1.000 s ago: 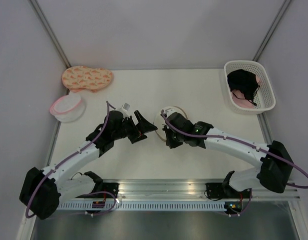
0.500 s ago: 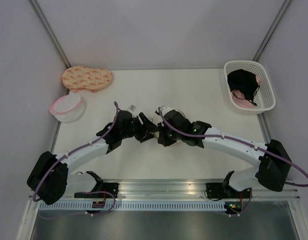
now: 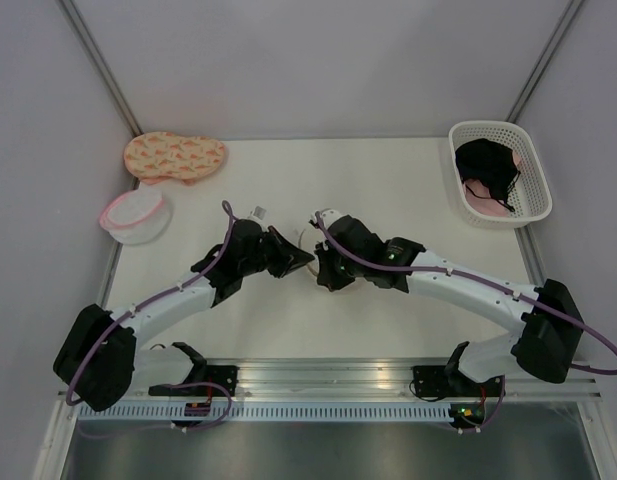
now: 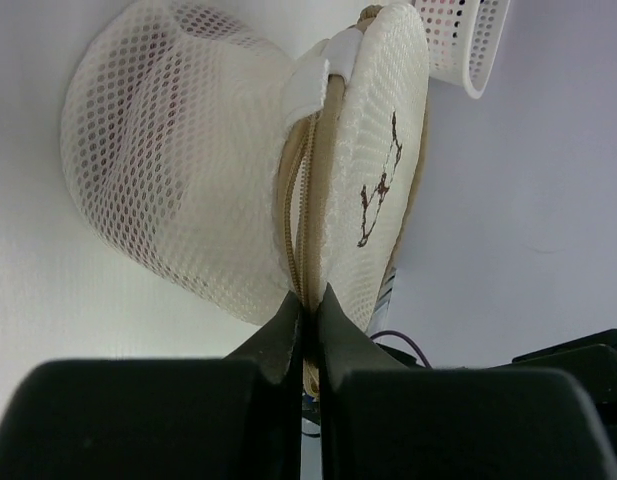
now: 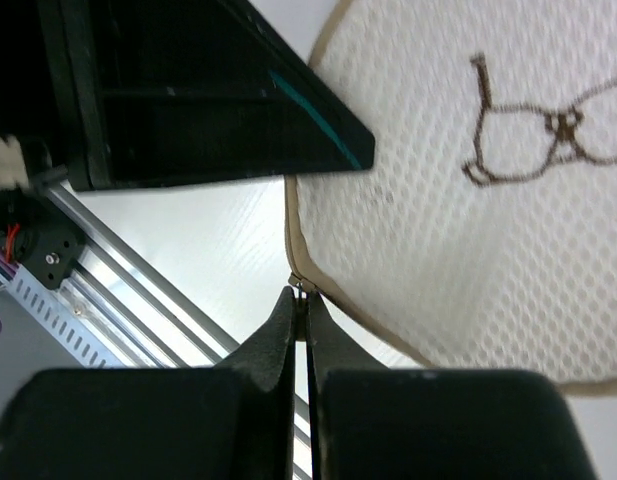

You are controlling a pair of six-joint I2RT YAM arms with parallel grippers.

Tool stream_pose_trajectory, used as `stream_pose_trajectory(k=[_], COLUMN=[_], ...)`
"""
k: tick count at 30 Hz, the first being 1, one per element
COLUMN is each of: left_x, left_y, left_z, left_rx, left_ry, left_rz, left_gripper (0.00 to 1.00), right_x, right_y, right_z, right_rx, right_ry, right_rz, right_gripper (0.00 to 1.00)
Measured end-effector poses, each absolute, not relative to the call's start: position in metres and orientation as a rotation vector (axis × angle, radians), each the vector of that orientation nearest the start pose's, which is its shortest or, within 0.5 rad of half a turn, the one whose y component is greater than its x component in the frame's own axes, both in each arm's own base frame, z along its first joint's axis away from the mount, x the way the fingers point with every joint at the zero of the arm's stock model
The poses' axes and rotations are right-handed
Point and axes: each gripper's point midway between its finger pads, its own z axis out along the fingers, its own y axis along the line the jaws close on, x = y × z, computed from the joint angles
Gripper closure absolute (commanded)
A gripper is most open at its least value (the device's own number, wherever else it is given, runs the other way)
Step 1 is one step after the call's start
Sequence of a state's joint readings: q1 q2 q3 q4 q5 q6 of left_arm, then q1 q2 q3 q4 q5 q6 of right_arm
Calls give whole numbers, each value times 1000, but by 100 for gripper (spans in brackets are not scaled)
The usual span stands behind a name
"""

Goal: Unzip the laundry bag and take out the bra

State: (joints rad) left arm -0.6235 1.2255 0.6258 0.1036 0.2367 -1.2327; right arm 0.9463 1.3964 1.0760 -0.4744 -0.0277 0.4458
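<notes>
The laundry bag [image 4: 178,170], a cream mesh dome with a brown zip rim, stands on edge at the table's middle, mostly hidden in the top view [image 3: 309,239] between the two grippers. My left gripper [image 4: 310,305] is shut on the zip rim at the bag's near edge; in the top view it [image 3: 304,260] meets the bag from the left. My right gripper [image 5: 301,297] is shut on the small metal zip pull at the rim of the bag [image 5: 488,200]. A faint reddish tint shows through the mesh; the bra itself is hidden.
A white basket [image 3: 536,185] at the back right holds a black garment [image 3: 485,165] and a pink garment [image 3: 480,207]. An orange patterned pouch [image 3: 175,156] and a pink-rimmed round bag [image 3: 135,214] lie at the back left. Grey walls enclose the table.
My left gripper was open and left of the bag; it has moved right to it and shut on the zip rim. The right gripper stayed shut at the bag, shifting slightly left.
</notes>
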Motion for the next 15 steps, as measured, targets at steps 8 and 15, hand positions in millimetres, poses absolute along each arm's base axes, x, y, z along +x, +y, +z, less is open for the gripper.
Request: stream_pose_trajectory(k=[8, 15], left_x=[278, 289], left_y=[-237, -229], left_z=[141, 145], left_rx=[-628, -440], left_ry=[2278, 2362], left_rz=[-1195, -1213], left_gripper=[98, 98], right_x=[197, 230], right_y=[294, 255], right_z=[131, 130], right_rx=[-667, -483], right_ry=[2478, 2449], right_rz=[525, 210], right_gripper=[100, 99])
